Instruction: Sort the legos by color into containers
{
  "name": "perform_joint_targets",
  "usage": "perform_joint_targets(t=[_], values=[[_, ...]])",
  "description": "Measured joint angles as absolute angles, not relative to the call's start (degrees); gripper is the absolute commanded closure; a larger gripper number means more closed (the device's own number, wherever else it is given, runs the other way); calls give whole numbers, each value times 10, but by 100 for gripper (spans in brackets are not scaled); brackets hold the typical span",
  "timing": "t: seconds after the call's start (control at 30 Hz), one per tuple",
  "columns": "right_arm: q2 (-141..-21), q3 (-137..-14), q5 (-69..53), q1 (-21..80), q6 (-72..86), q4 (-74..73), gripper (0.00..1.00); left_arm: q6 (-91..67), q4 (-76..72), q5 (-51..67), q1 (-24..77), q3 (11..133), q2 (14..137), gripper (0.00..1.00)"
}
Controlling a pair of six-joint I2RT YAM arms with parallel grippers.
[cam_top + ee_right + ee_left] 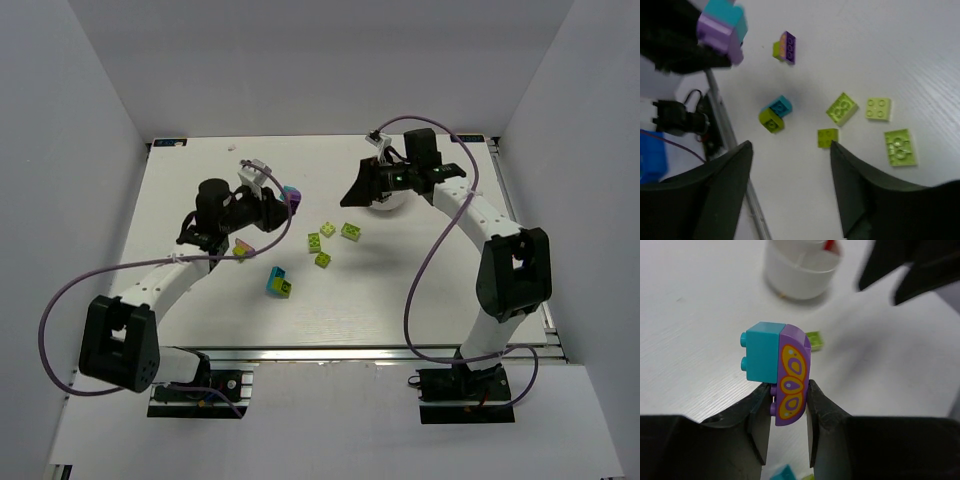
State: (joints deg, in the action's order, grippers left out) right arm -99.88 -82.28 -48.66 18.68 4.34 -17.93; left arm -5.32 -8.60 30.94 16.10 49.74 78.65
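Note:
My left gripper (pixel 283 204) (pixel 788 391) is shut on a clump of a cyan brick and a purple patterned brick (pixel 782 372) (pixel 291 195), held above the table; the clump also shows in the right wrist view (pixel 722 27). My right gripper (pixel 352 196) (pixel 790 145) is open and empty, hovering by the white dish (pixel 386 205) (pixel 799 275), which its arm mostly hides. Loose lime bricks (pixel 328 229) (pixel 841 108) lie between the arms. A cyan-and-green clump (pixel 278 282) (pixel 775 114) and a green-and-purple clump (pixel 243 247) (pixel 785 47) lie nearer the left arm.
Something red (pixel 831 244) shows inside the dish at the top edge of the left wrist view. One lime brick (pixel 815 340) lies just beyond the held clump. White walls enclose the table on three sides. A metal rail (pixel 380 355) runs along the near edge.

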Motion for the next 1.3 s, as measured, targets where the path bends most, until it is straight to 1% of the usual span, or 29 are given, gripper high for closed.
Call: perform_joint_targets(t=[0.03,0.13,0.23,0.37,0.47,0.6,0.8,1.07,1.17,1.23,1.3], values=[[-1008,-831,-491,191,77,-172,21,-63,-112,329,167,484,772,94],[-1023,-837,-506,201,176,-142,15,-96,-181,383,192,454,751,94],[-1028,-838,-531,204,269,-102,13,-106,-205,407,223,443,750,94],[-1036,-864,-546,209,311,-91,13,-36,-141,377,279,455,748,96],[-1047,-909,-542,211,291,-125,13,21,-88,338,316,464,748,96],[-1050,-943,-527,216,244,-182,15,81,-42,278,334,464,743,96],[-1049,-937,-483,249,186,-269,17,137,-8,222,348,477,743,96],[-1049,-913,-458,279,170,-308,19,167,7,209,361,498,748,97],[-1049,-913,-451,283,164,-309,21,171,14,207,364,498,749,97],[-1049,-913,-446,284,159,-315,28,171,14,206,365,498,752,97],[-1049,-913,-443,284,157,-317,31,171,15,204,365,498,754,97]])
